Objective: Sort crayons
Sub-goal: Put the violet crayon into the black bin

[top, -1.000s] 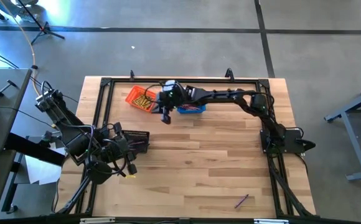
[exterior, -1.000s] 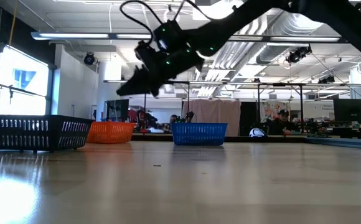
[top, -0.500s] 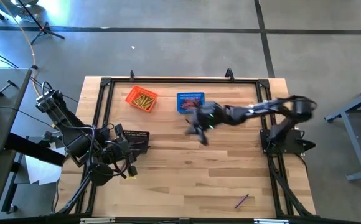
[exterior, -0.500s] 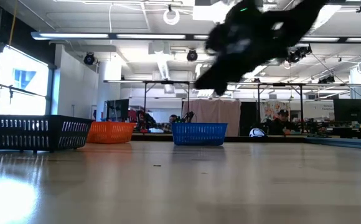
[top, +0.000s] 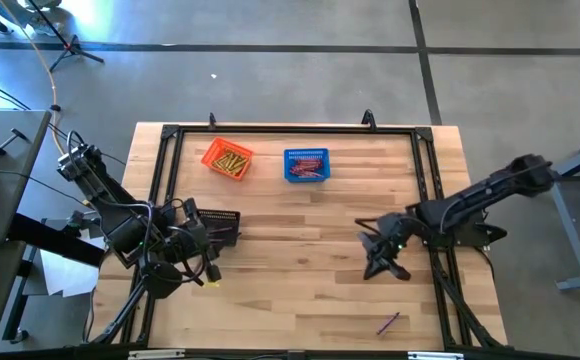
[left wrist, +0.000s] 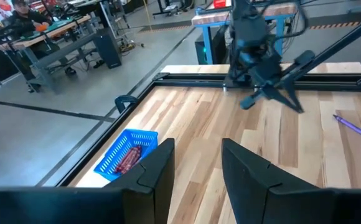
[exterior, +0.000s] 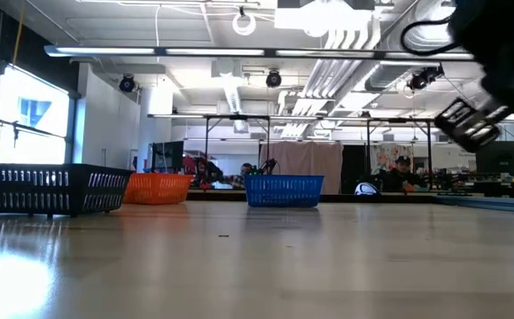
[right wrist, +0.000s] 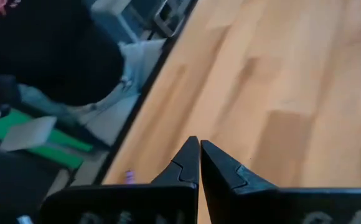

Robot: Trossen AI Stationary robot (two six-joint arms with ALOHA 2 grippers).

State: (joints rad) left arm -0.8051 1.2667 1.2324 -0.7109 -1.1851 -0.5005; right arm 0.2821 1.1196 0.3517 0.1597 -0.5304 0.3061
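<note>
Crayons mostly sorted: yellow ones heaped in the orange basket (top: 228,160), red ones in the blue basket (top: 307,166), both at the far side of the worktop (top: 300,260). One purple crayon (top: 388,323) left loose near the front edge, lying flat, long axis slanted, one end aimed toward the front-left, the other toward the back-right; seen also from the left wrist (left wrist: 352,126). Just swung away from the baskets, now low over the boards on the right side, a little behind that stray: right gripper (top: 378,262), clenched with nothing between its fingers (right wrist: 196,163). Probably a drop-off just finished and a reach for the last stick starting. Parked by the black basket (top: 217,224): left gripper (left wrist: 196,163), fingers apart, empty.
</note>
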